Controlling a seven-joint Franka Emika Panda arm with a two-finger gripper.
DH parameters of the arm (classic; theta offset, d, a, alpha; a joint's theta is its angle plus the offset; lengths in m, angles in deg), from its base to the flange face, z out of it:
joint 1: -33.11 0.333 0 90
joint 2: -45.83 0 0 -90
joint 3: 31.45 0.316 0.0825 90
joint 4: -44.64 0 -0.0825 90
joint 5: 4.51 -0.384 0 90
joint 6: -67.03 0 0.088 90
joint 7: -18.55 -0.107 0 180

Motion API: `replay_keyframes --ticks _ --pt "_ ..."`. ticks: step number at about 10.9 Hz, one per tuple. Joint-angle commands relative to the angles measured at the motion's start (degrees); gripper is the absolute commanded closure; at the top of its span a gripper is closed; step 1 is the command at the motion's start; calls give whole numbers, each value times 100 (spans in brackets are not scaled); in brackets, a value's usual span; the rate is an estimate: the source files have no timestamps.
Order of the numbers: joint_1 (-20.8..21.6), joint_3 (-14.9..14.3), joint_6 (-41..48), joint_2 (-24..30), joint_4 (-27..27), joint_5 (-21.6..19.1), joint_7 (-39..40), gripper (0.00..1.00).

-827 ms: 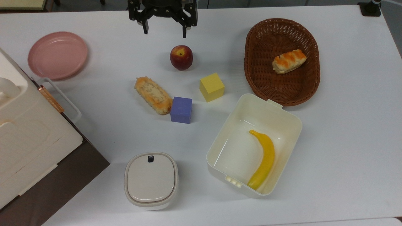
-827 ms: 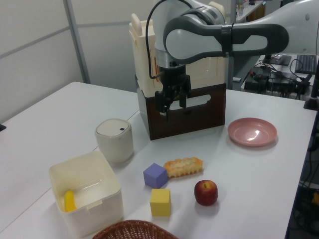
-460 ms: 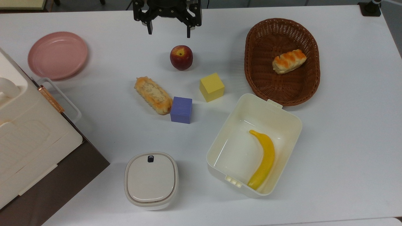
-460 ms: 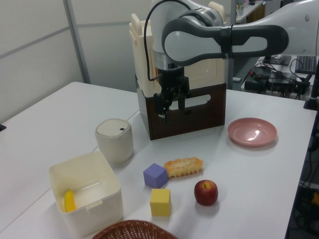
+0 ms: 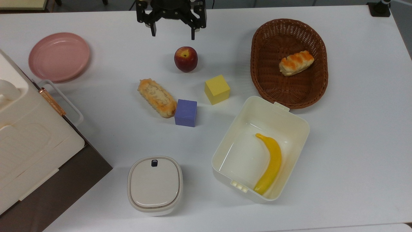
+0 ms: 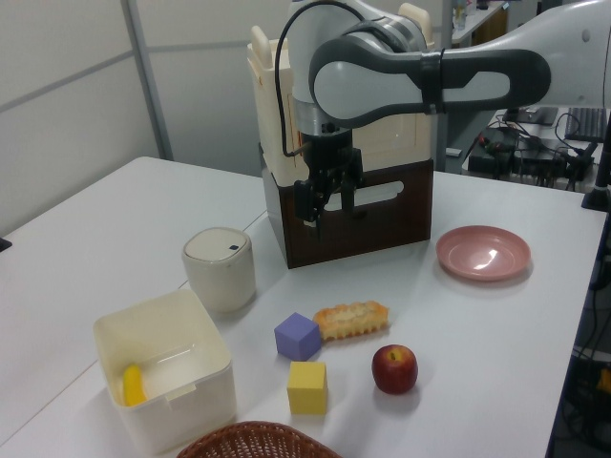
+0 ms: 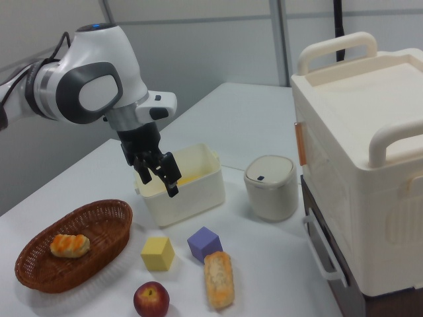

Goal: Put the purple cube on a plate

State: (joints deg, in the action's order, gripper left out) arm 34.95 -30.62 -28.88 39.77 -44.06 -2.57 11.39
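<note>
The cube (image 5: 185, 112) sits mid-desk, one edge touching the bread roll (image 5: 157, 97), with the yellow cube (image 5: 217, 89) near. It looks light, stiff and matte, so an easy pinch across the two free flat faces. The gripper (image 5: 172, 31) hangs above the apple (image 5: 185, 59), fingers spread, empty. The plate (image 5: 59, 56) is well apart.

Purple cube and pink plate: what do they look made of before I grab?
The purple cube looks like matte foam or painted wood: flat, even colour, no glare, slightly soft edges. The pink plate looks like glazed ceramic or glossy plastic: a bright highlight sits on its surface in the left view.
</note>
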Motion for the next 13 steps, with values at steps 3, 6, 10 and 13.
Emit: replay_keyframes --ticks 3,6,10,13 --pt "53 -57 -32 -315 -60 -71 -13 0" --pt "36 -48 -656 -648 -192 -71 -22 0" --pt "71 -57 -1270 -1342 -245 -62 -258 0" --pt "62 -57 -1859 -1817 -245 -62 -488 0"
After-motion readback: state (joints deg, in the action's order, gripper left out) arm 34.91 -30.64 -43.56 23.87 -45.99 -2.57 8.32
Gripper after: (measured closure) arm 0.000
